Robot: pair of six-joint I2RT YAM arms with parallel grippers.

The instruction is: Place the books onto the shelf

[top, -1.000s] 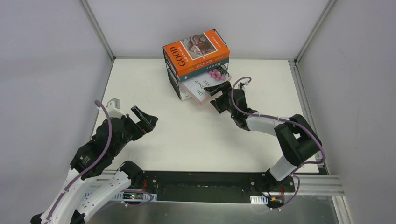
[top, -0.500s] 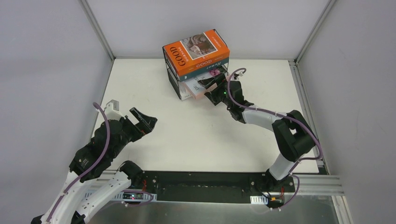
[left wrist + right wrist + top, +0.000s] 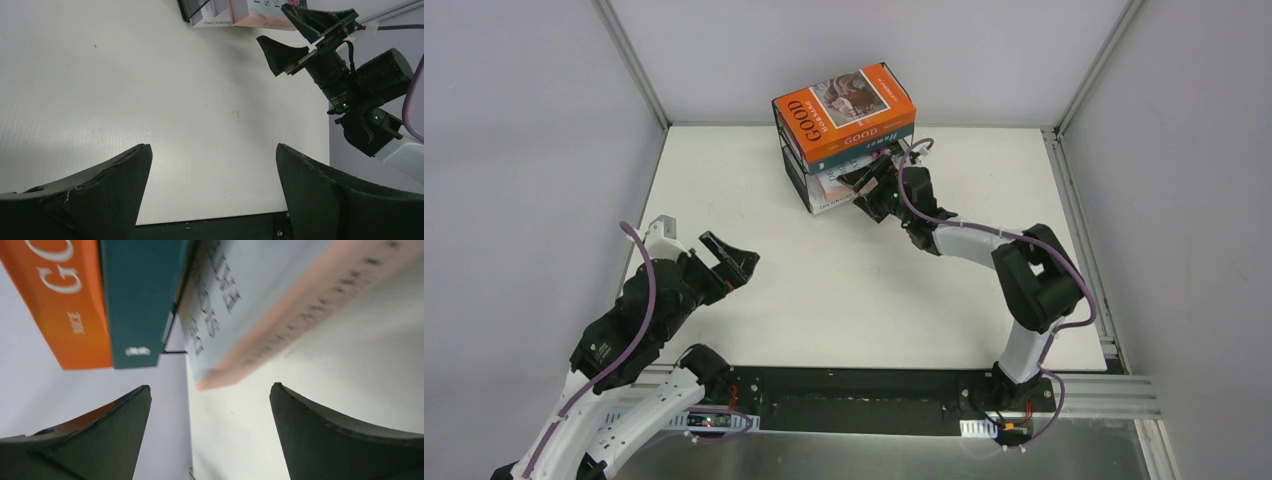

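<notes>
open right end effector (image 3: 870, 190) facing pink-edged book (image 3: 300, 321)

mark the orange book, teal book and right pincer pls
orange book (image 3: 844, 105), top external view, on its front cover.
teal book (image 3: 142, 290), right wrist view, on its spine.
right pincer (image 3: 210, 386), right wrist view, midway between its open fingertips.

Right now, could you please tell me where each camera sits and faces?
Top external: above and behind, looking down on table, shelf, left gripper, right gripper.
Left wrist: low over the table, facing the right gripper; own fingers below.
Right wrist: close on the orange book, teal book and pink-edged book; own fingers below.
Shared: both wrist views show the pink-edged book.
</notes>
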